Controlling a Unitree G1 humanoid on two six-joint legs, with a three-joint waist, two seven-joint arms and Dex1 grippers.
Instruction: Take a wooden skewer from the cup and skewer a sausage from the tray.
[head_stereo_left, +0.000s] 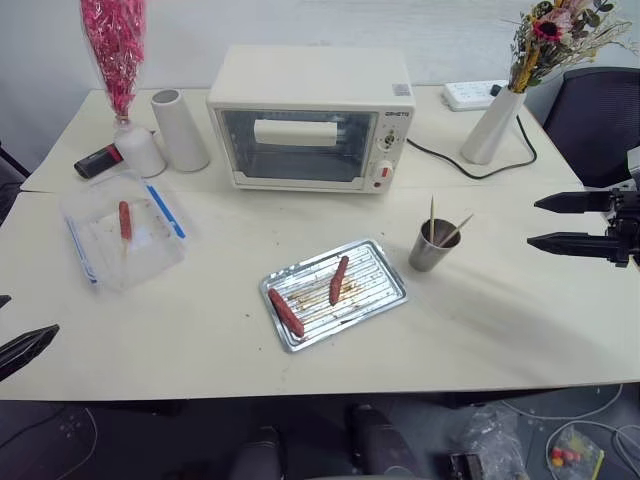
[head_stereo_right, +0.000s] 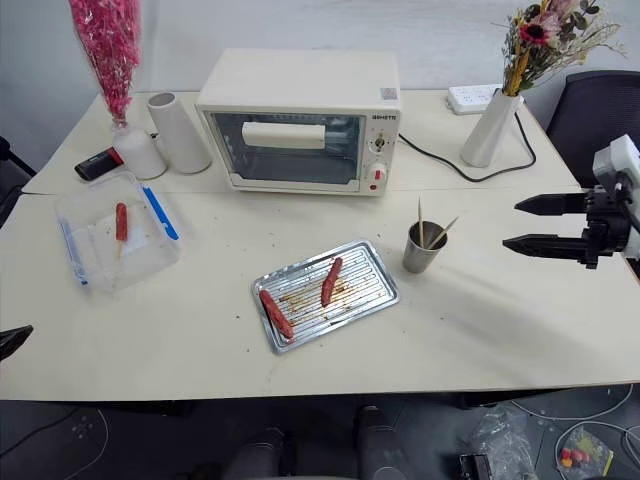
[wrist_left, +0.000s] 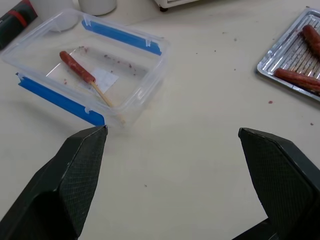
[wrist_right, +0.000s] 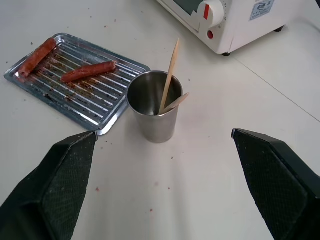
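Note:
The grey metal cup (head_stereo_left: 433, 247) stands on the table right of the silver tray (head_stereo_left: 372, 275). Two wooden skewers (head_stereo_left: 432, 218) stick up out of the cup, one upright and one leaning right. On the tray lie a slim dark sausage (head_stereo_left: 339, 279) near the middle and a brighter red one (head_stereo_left: 285, 312) at its near left end. My right gripper (head_stereo_left: 533, 223) hovers open to the right of the cup, pointing at it, with nothing between its fingers. My left gripper (wrist_left: 172, 131) is open and empty over the table's near left part, in front of a clear plastic box.
The clear plastic box with blue strips (head_stereo_left: 120, 228) holds a sausage on a stick (head_stereo_left: 125, 220). A toaster oven (head_stereo_left: 310, 115) stands behind the tray, with a white cylinder (head_stereo_left: 180, 130) to its left and a flower vase (head_stereo_left: 492, 125) and a power strip (head_stereo_left: 475, 93) to its right.

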